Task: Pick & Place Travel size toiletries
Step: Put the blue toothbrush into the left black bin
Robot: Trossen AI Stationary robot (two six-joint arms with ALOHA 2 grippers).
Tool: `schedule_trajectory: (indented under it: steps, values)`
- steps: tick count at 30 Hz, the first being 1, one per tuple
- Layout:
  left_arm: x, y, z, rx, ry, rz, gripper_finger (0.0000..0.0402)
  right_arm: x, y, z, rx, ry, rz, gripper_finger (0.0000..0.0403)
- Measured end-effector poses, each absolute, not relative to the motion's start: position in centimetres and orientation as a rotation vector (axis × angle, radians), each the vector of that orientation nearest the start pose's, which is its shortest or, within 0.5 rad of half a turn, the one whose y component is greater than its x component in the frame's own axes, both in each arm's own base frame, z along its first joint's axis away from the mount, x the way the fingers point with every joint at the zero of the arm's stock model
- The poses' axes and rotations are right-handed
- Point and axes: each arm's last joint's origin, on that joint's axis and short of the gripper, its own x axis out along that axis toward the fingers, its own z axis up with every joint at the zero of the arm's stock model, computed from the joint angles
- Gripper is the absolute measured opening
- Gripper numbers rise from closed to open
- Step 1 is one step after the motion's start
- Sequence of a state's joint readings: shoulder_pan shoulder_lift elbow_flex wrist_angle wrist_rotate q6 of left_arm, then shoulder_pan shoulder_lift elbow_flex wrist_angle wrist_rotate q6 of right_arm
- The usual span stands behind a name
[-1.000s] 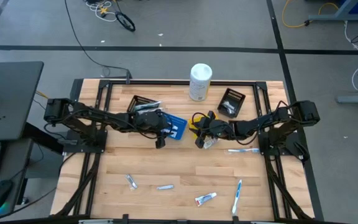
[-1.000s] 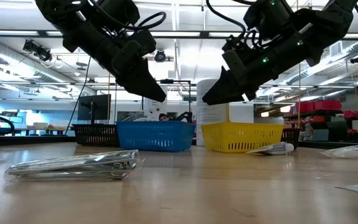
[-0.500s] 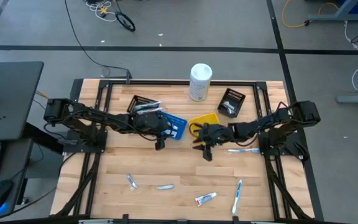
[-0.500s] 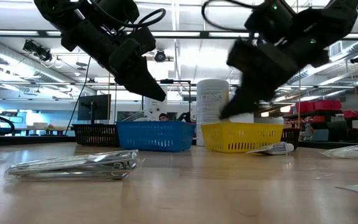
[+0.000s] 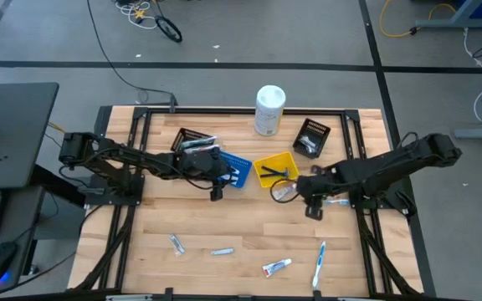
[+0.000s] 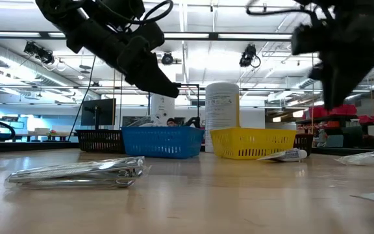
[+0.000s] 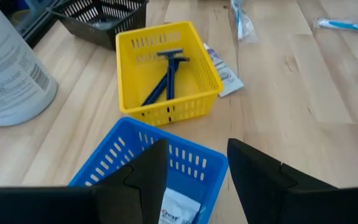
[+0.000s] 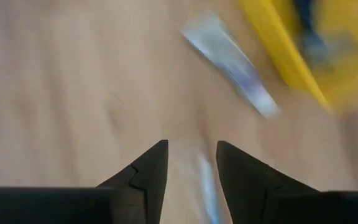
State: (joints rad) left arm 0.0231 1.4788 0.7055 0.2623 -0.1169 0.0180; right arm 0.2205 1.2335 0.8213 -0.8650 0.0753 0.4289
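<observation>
Small toiletries lie flat on the wooden table: a wrapped toothbrush (image 5: 333,201), a sachet (image 5: 284,192) by the yellow bin, and near the front edge two packets (image 5: 176,243) (image 5: 222,251), a tube (image 5: 276,267) and another toothbrush (image 5: 318,263). Dark-handled razors (image 7: 165,78) lie in the yellow bin (image 5: 262,160). My right gripper (image 5: 313,211) hovers open just left of the toothbrush, blurred in its own wrist view (image 8: 191,168). My left gripper (image 5: 216,194) hangs open over the blue bin's (image 5: 238,171) near edge (image 7: 197,168); a white packet (image 7: 178,208) lies inside.
A large white canister (image 5: 269,109) stands at the far edge. Two black bins (image 5: 192,140) (image 5: 311,137) sit on either side of it. The blue and yellow bins fill the table's middle. Bare wood stretches between the bins and the items near the front edge.
My right gripper has swung away from above the yellow bin, moving fast toward the table's right and near side, and now hangs beside the wrapped toothbrush. The yellow bin and its razors now show uncovered. The left arm has stayed still.
</observation>
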Motion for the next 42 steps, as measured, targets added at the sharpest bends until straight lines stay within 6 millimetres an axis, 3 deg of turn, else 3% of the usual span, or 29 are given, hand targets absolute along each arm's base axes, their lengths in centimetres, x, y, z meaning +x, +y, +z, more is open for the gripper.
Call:
schedule_trajectory:
  steps: [6,16,30,42]
  values:
    - [29.7,1.0,19.1,0.043,0.513,0.131,0.0176,17.7,3.5,20.0,0.225,1.453,-0.367,0.0146]
    - [29.7,1.0,19.1,0.063,0.515,0.126,0.0176,16.5,3.5,16.0,0.285,1.471,-0.332,0.0146]
    - [29.7,1.0,19.1,0.056,0.514,0.128,0.0176,16.0,3.5,15.0,0.298,1.498,-0.289,0.0146]
    - [29.7,1.0,19.2,0.029,0.501,0.138,0.0176,16.8,3.9,16.4,0.249,1.509,-0.129,0.0146]
